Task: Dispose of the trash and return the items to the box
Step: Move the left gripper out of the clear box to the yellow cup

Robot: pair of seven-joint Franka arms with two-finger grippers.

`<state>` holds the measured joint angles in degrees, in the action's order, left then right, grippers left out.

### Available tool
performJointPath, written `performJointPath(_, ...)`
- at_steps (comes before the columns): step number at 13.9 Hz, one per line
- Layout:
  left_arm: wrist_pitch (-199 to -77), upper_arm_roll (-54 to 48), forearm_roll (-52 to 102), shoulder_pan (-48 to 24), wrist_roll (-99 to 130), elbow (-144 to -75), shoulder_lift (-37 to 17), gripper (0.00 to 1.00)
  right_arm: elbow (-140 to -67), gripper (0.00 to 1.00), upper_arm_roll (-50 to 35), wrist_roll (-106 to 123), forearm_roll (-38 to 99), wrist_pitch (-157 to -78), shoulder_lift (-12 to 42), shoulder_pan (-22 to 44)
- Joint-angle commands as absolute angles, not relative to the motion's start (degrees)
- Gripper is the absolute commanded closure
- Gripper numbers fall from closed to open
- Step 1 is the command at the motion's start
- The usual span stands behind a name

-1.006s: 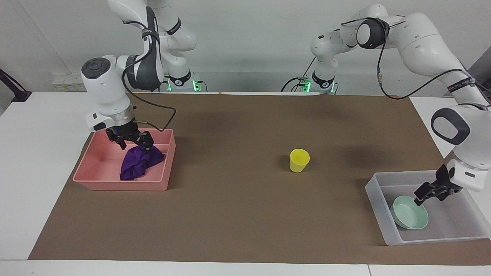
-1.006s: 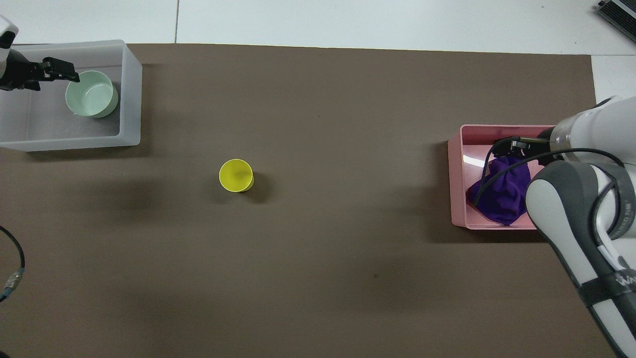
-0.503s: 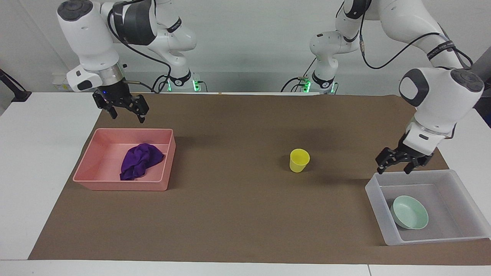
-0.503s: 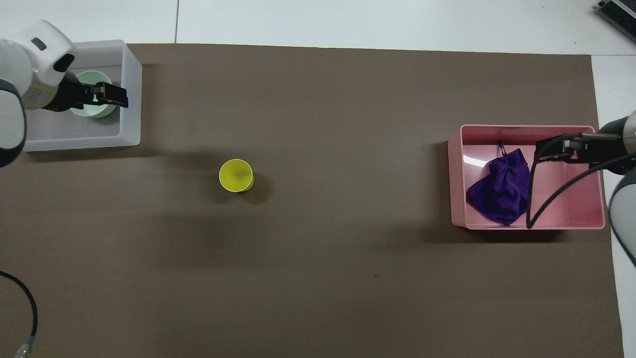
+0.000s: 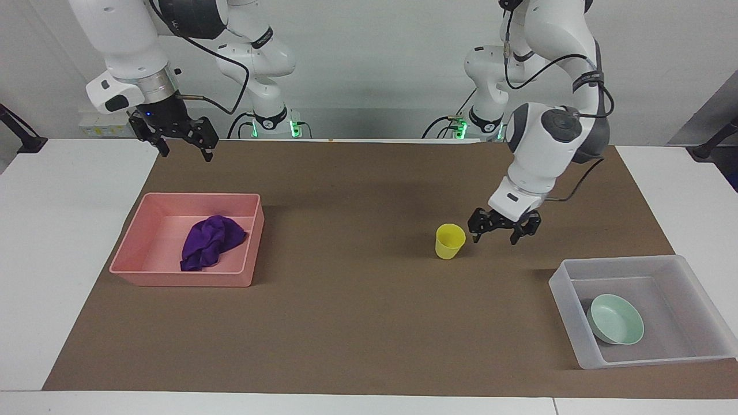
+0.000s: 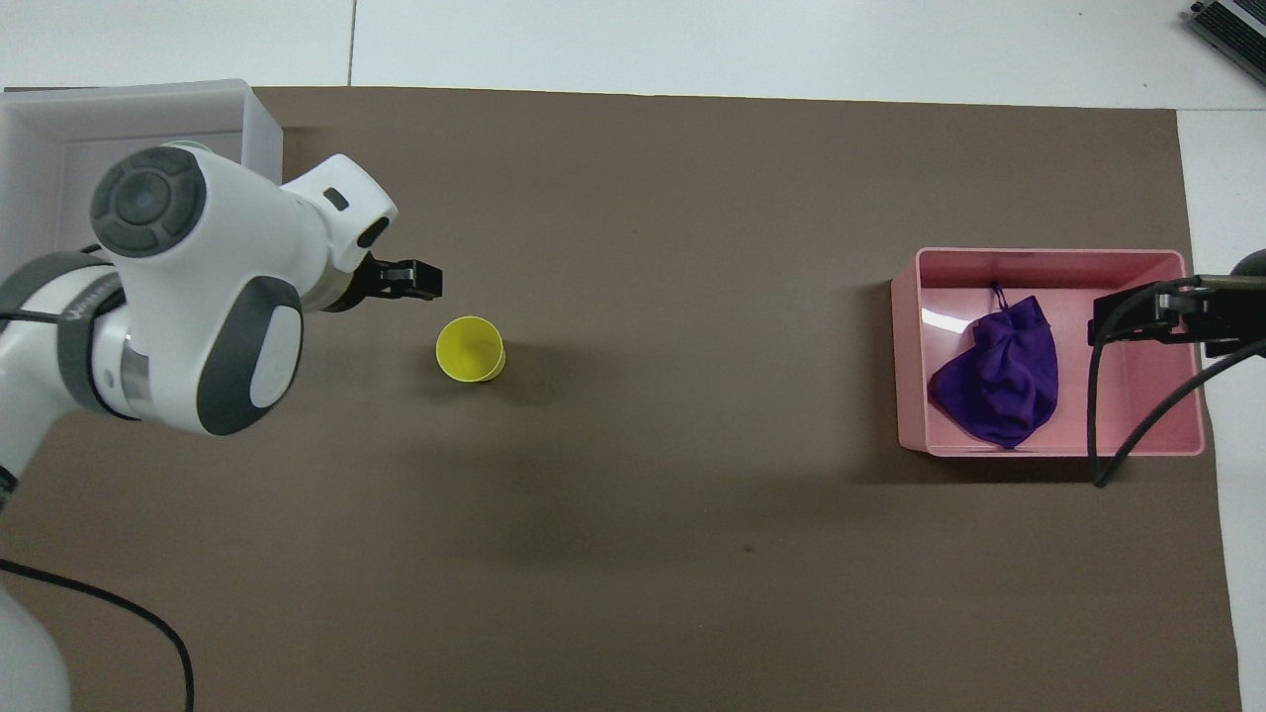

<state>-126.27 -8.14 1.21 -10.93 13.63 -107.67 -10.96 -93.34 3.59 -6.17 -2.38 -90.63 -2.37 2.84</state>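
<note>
You are looking at a brown mat [image 5: 357, 323] covering most of the white table [image 5: 63, 242], with a wide bare stretch running between the 2 bins.

The pink bin [image 5: 179, 276] is sitting at the right arm's end of the mat, its rim unobstructed. The purple cloth [image 5: 210, 241] is lying bunched on its floor, against the wall toward the mat's middle.

The translucent white box [image 5: 568, 300] is sitting at the left arm's end, one wall reaching the mat's edge farthest from the robots. In the overhead view the left arm is covering most of it, so you are seeing only its walls [image 6: 259, 129] there. The mint bowl [image 5: 615, 327] is resting inside, near the wall toward the mat's middle.

The yellow cup [image 5: 450, 241] is standing upright and alone on the mat, with free room all round it.

The left gripper [image 5: 502, 232] is hovering low, just beside the cup on the box's side, fingers spread and holding nothing. No fingertip is touching the cup.

The right gripper [image 5: 181, 148] is hanging high over the pink bin, fingers apart and empty. In the overhead view it [image 6: 1152, 314] is cut off at the picture's edge.
</note>
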Motion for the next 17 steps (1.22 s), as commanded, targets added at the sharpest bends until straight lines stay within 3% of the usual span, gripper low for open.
performJointPath(1,-135.2,-7.2,0.4,-13.3,15.7,-119.6,-5.3,0.00,-93.1,0.00,3.9,-6.3,-2.0,-89.1,-3.6,2.8)
performJointPath(3,-137.1,-7.2,0.4,-13.9,15.7,-121.0,-5.8,0.00,-93.1,0.00,4.0,-5.9,-2.0,-89.2,-3.7,2.7)
performJointPath(6,-139.9,-7.2,0.4,-14.1,15.8,-121.1,-8.5,0.20,-93.6,0.00,3.9,-5.7,-2.0,-88.4,-4.1,2.7)
performJointPath(7,-140.4,-7.2,0.4,-14.9,16.3,-121.2,-9.2,0.38,-93.5,0.00,3.9,-6.0,-2.0,-88.6,-4.1,2.7)
performJointPath(9,-141.3,-7.2,0.4,-15.6,17.1,-121.2,-9.7,0.86,-93.1,0.00,3.8,-5.9,-2.2,-88.9,-4.0,2.7)
performJointPath(10,-141.5,-7.2,0.4,-15.6,17.1,-121.2,-9.7,1.00,-93.0,0.00,3.8,-5.9,-2.3,-89.0,-4.0,2.8)
performJointPath(15,-139.8,-7.0,0.5,-13.4,16.6,-119.4,-8.4,1.00,-93.3,0.00,3.8,-6.2,-1.8,-89.9,-4.2,2.8)
performJointPath(17,-135.6,-7.0,0.4,-11.0,16.4,-114.7,-8.3,1.00,-93.2,0.00,3.5,-6.2,-1.9,-90.0,-4.2,2.7)
